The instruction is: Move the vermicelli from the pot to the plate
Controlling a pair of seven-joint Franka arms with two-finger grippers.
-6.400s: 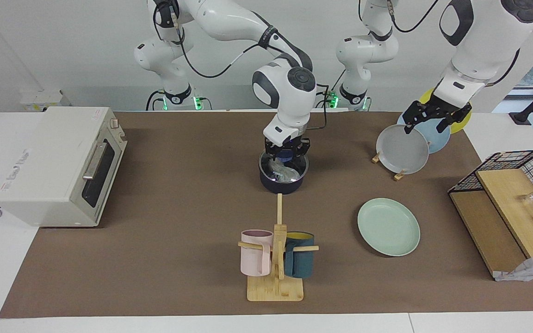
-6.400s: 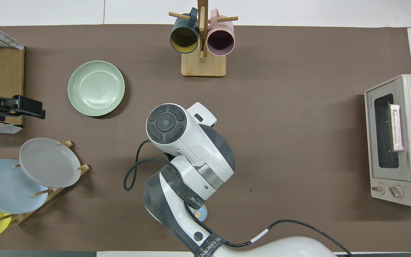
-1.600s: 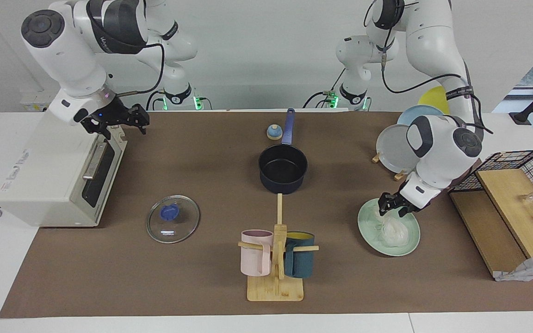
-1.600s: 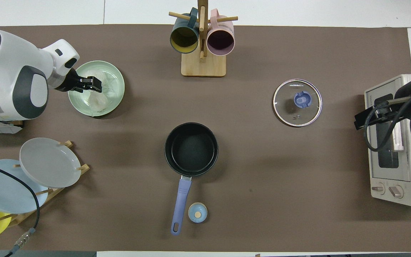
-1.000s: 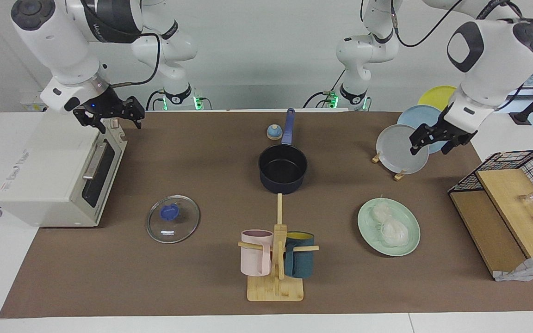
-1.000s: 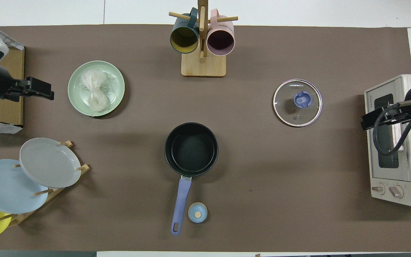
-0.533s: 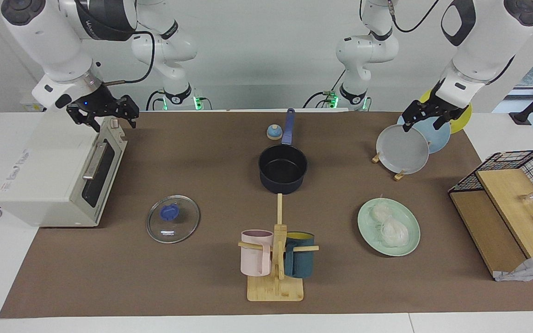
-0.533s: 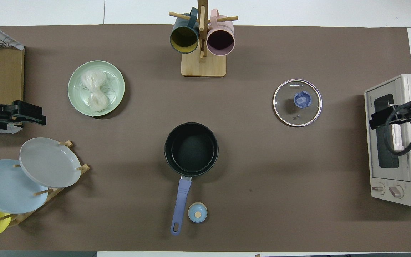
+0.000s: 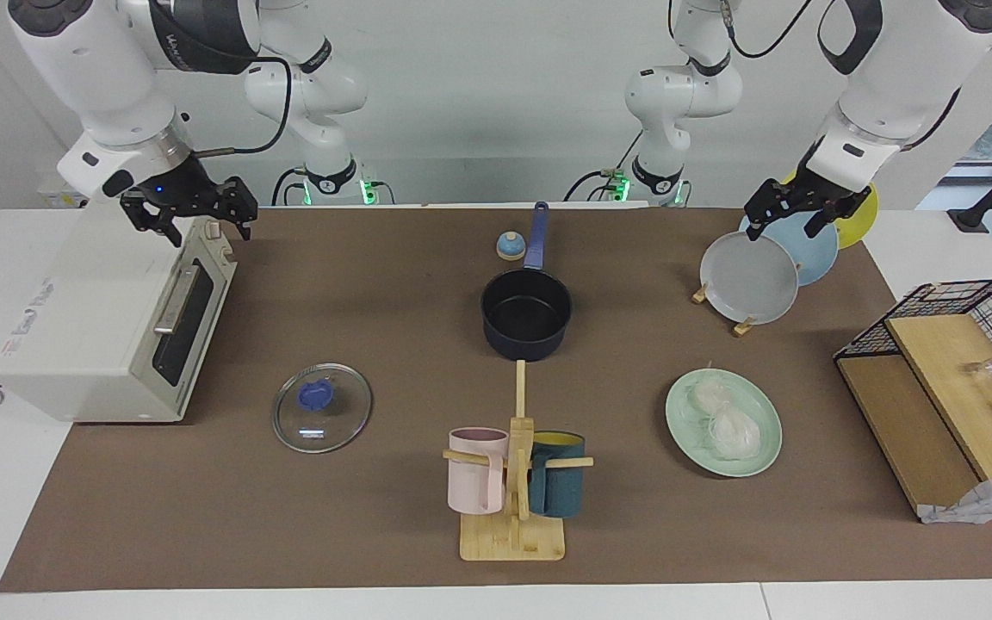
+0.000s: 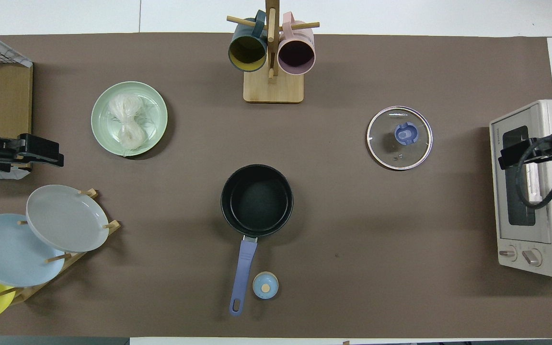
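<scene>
Two whitish vermicelli (image 9: 724, 419) nests lie side by side on the mint-green plate (image 9: 678, 430), toward the left arm's end of the table; they also show in the overhead view (image 10: 126, 122) on the plate (image 10: 155, 120). The dark navy pot (image 9: 526, 314) stands mid-table with a black, empty inside (image 10: 257, 200), its blue handle (image 10: 242, 268) pointing toward the robots. My left gripper (image 9: 784, 220) (image 10: 59, 153) is open and empty, raised over the plate rack. My right gripper (image 9: 203, 231) is open and empty, raised over the toaster oven (image 10: 503, 160).
A glass lid (image 9: 322, 407) with a blue knob lies in front of the toaster oven (image 9: 100, 310). A mug rack (image 9: 513, 482) stands farther from the robots than the pot. A grey plate (image 9: 750, 277) leans in the plate rack. A small blue cap (image 9: 510, 246) sits beside the handle. A wire basket (image 9: 952, 379) is at the left arm's end.
The lid has come off the pot onto the table. Both vermicelli nests moved from pot to plate. The left gripper is still open over the plate rack; the right arm drew back over the oven.
</scene>
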